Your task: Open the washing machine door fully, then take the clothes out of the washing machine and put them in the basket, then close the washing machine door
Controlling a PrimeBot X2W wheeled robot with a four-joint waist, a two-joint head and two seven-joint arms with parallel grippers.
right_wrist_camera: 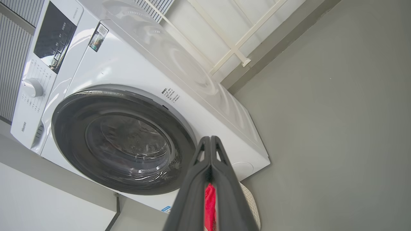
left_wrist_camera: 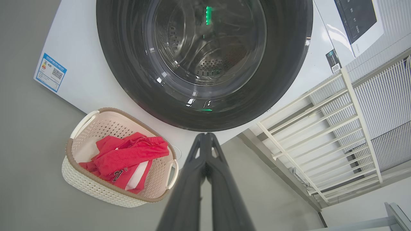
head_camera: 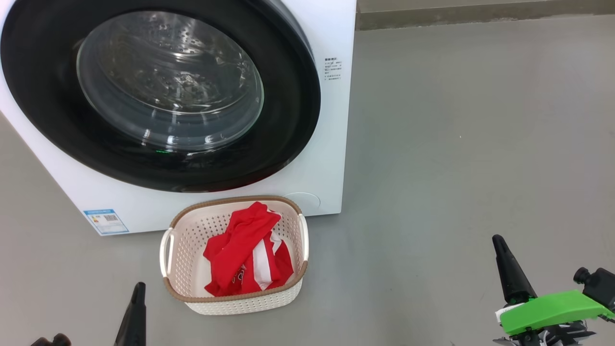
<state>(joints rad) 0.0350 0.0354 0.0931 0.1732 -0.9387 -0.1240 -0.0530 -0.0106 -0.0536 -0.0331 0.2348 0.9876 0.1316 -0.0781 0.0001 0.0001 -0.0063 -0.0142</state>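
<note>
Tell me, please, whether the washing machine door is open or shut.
Shut: the washing machine door lies flush against the front of the washing machine.

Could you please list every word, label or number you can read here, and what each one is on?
"Hisense": control panel of the white front-loading washing machine.
Possibly "23": on the red fabric garment in the cream perforated plastic basket.
Blue label, small print beside the round black-rimmed glass door, black QR sticker, panel lettering: too small to read.

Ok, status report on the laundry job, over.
Left tool and right tool shut, empty. Clothes in basket, door closed. Nothing in the way.
</note>
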